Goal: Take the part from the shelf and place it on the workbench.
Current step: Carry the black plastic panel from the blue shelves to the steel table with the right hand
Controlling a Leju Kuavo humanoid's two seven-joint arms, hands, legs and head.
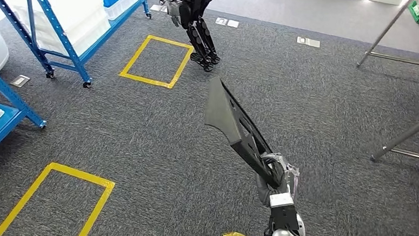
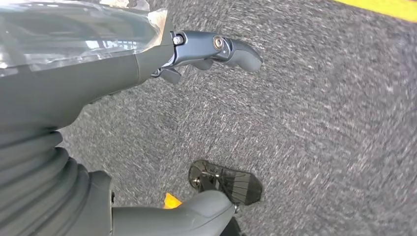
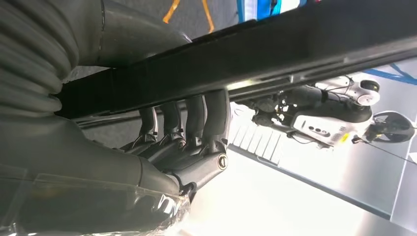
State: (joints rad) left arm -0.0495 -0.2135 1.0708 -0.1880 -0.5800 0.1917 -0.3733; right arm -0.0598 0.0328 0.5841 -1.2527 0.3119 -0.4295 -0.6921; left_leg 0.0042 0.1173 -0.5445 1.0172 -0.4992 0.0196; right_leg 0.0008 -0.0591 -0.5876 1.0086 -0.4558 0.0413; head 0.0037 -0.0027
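Note:
My right hand grips the lower end of a long dark grey plastic part, which slants up and away over the grey carpet. In the right wrist view the dark fingers curl around the black edge of the part, with the thumb on its other side. My left hand hangs over the carpet with nothing in it; its fingers are loosely extended and the thumb stands well apart from them.
Blue shelving with white bins stands at the far left, and another blue rack at the left edge. Another humanoid robot stands ahead. Yellow tape squares mark the carpet. Metal frame legs rise at the right.

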